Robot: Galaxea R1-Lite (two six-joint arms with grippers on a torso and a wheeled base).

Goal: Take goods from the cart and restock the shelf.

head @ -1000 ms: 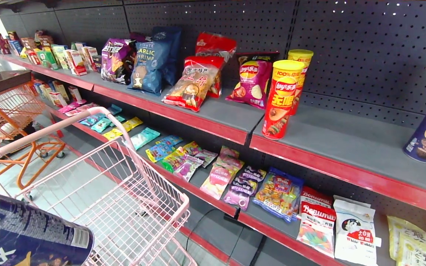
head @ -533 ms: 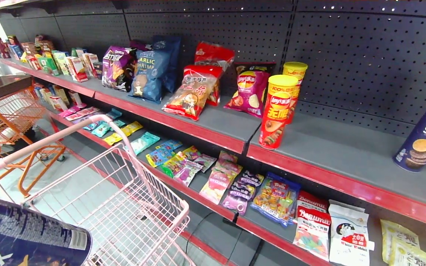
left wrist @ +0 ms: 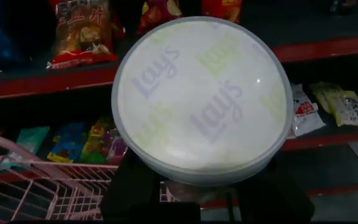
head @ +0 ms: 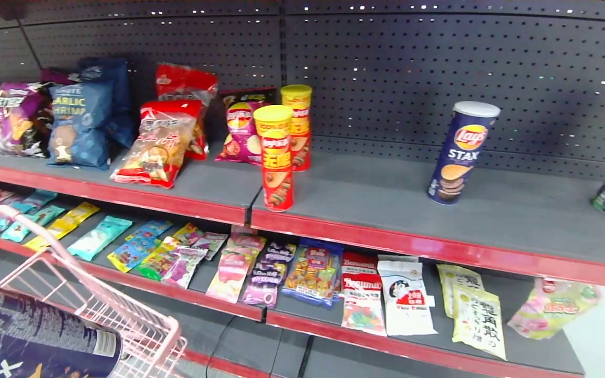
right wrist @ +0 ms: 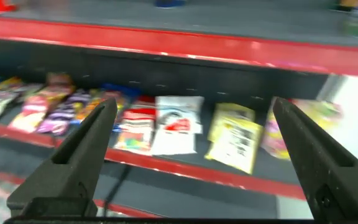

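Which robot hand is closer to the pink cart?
Left. The left gripper holds a dark blue can just above the pink cart. The right gripper, open, faces the white bag on the lower shelf, away from the cart.

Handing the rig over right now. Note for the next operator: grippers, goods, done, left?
Left gripper: shut on a dark blue chip can, held by the pink cart.
Right gripper: open, empty, facing snack packets on the lower shelf.
Done: that can is out of the cart; a matching blue can stands on the upper shelf.
Left: stand the held can on the bare shelf, probably beside its match; the cart's inside is mostly hidden, so check it for more.
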